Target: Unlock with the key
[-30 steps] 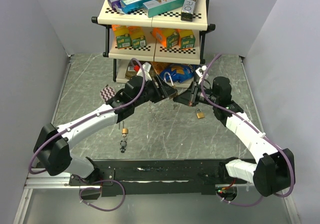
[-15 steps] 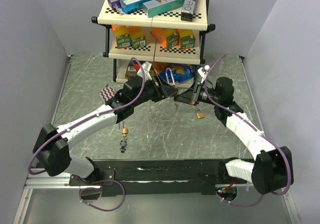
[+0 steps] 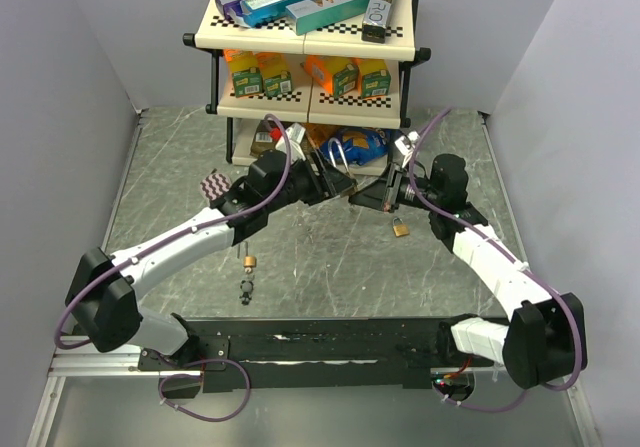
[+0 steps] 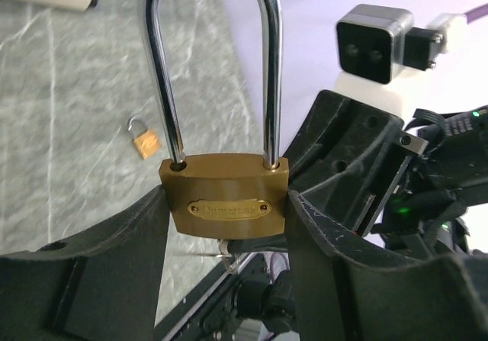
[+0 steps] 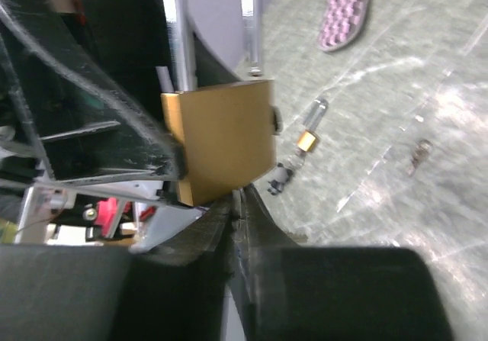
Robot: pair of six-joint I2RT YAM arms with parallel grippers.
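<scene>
The right arm (image 3: 490,257) has shifted slightly at the wrist. The left claw (image 3: 335,182) clamps the brass padlock (image 4: 226,206), steel shackle upright; the right claw (image 5: 238,219) sits just beneath its body, whether gripping anything I cannot tell.

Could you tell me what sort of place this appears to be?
Probably a lab robot test cell: plain white panels enclose a marble-patterned tabletop, and a small stocked shelf of boxed goods stands at the back like staged props.
</scene>
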